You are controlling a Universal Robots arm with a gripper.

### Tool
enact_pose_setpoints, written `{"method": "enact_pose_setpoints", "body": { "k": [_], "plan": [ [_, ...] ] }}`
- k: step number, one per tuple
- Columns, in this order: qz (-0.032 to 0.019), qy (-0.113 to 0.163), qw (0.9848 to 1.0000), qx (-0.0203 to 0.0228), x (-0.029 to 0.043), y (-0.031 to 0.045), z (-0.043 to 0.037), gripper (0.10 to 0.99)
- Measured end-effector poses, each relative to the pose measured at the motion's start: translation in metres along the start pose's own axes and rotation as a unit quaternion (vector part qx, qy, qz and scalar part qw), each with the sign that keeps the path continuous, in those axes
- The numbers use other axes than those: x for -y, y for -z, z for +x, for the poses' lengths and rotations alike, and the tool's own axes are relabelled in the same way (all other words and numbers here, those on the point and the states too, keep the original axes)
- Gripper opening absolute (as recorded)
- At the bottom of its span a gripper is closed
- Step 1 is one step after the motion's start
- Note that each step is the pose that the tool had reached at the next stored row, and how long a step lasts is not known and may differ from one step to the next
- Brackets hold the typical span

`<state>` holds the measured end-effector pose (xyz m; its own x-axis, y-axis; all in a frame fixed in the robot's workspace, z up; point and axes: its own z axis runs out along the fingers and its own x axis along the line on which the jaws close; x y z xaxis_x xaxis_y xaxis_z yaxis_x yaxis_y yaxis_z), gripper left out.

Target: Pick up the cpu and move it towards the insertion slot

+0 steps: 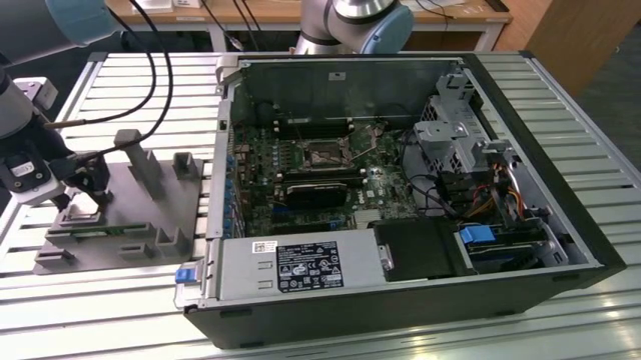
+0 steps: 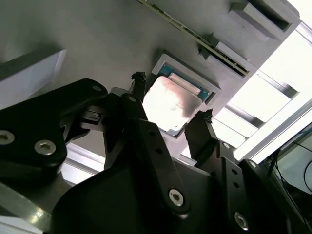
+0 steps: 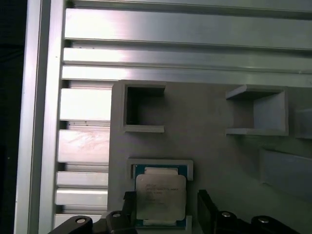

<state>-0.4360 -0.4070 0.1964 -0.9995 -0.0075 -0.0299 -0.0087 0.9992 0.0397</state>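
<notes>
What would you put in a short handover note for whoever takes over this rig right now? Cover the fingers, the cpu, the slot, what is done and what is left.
Gripper: open, low over the grey plastic tray; its black fingers stand either side of the chip, not closed on it.
Cpu: the small flat square chip with a silvery metal top lies in its tray recess, at the exterior view's left.
Insertion slot: the square metal-framed socket is on the motherboard inside the open black computer case.
Done: fingers lined up with the chip.
Left: grasp, lift, move towards the socket.
</notes>
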Motion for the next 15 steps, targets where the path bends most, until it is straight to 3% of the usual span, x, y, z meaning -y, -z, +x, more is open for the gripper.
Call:
{"method": "enact_pose_setpoints", "body": {
  "k": [4,15],
  "plan": [
    [0.0005,-0.016,0.9999,0.0005,0.0001,-0.0023,0.0002,0.604],
    [0.0005,-0.016,0.9999,0.0006,0.0003,-0.0091,0.0028,0.604]
  ]
}}
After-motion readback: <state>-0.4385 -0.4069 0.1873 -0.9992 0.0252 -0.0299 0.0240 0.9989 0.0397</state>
